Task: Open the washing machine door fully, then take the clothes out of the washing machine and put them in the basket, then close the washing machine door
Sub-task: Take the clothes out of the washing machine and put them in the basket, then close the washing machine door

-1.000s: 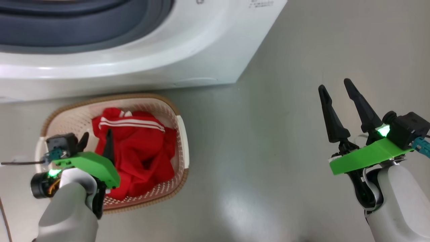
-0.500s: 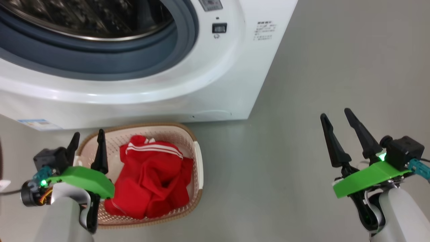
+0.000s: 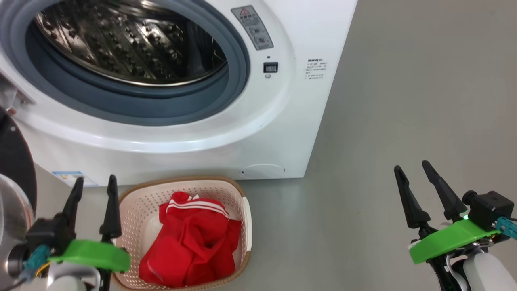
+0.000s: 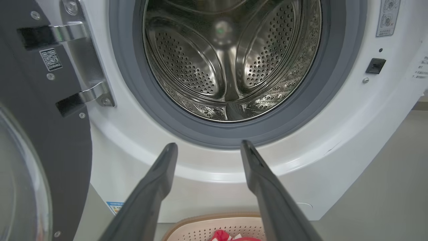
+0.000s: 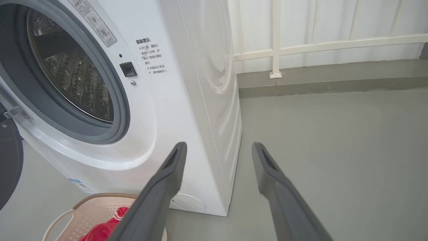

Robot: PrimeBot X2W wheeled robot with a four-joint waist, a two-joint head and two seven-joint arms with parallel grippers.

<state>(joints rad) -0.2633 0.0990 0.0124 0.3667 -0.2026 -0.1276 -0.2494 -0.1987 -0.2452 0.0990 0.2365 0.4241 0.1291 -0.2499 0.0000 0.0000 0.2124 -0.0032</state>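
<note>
Both ends released: left gripper point(image 3: 95, 178) and right gripper point(image 3: 411, 165) have their fingers spread, nothing held. Bright red white-striped clothes point(image 3: 194, 242) sit bunched in the cream perforated plastic basket with brown woven-look rim point(image 3: 177, 180), on the grey floor point(image 3: 363, 161) just in front of the big white front-loading washing machine point(image 3: 282, 133). The perforated steel drum point(image 4: 227, 67) looks empty as far as I can see into it. Remaining job looks like shutting the round glossy black-rimmed glass door point(image 4: 50, 140), which is swung wide at the left, right beside the left arm. Risks: the arm is close enough that turning in could knock the door or catch a finger at the metal hinge point(image 4: 83, 60). Spread fingertips pushing on glossy rim or domed glass could skid off. A weak push leaves it unlatched. The basket lies under the swing path, and I can't tell if the lower rim clears it. Right gripper is well apart, little help.
</note>
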